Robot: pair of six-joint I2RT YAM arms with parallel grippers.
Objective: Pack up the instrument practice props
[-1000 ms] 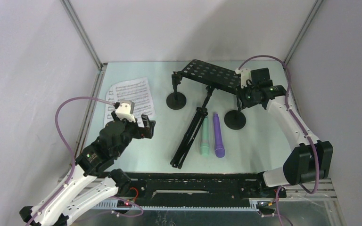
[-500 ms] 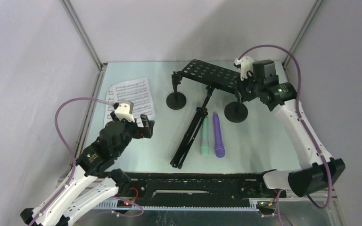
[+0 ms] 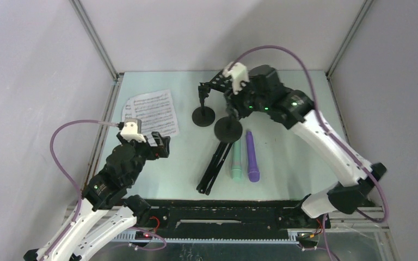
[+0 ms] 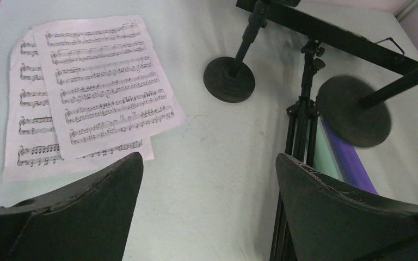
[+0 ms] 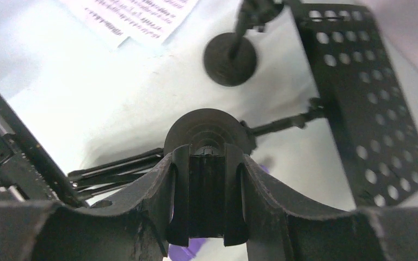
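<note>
Packing looks barely begun: the right claw (image 5: pixel 207 179) pinches one mic holder (image 3: pixel 228 129) by its stem, raised near the centre of the surface (image 3: pixel 305 141), while the left claw (image 4: pixel 208 163) hangs spread at eight o'clock. The second holder (image 3: pixel 203 116), rack (image 3: pixel 215 163), green microphone (image 3: pixel 236 159), purple microphone (image 3: pixel 253 157) and the pages (image 3: pixel 151 110) at ten o'clock lie unpacked.

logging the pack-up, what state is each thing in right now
left gripper, jaws open, empty
right gripper, jaws shut on held mic holder
held mic holder, tilted, base off table
other mic holder, upright on table
music rack, lying down, legs folded
sheet-music pages, flat, overlapping
purple microphone, lying flat
mint-green microphone, lying flat beside it
</note>
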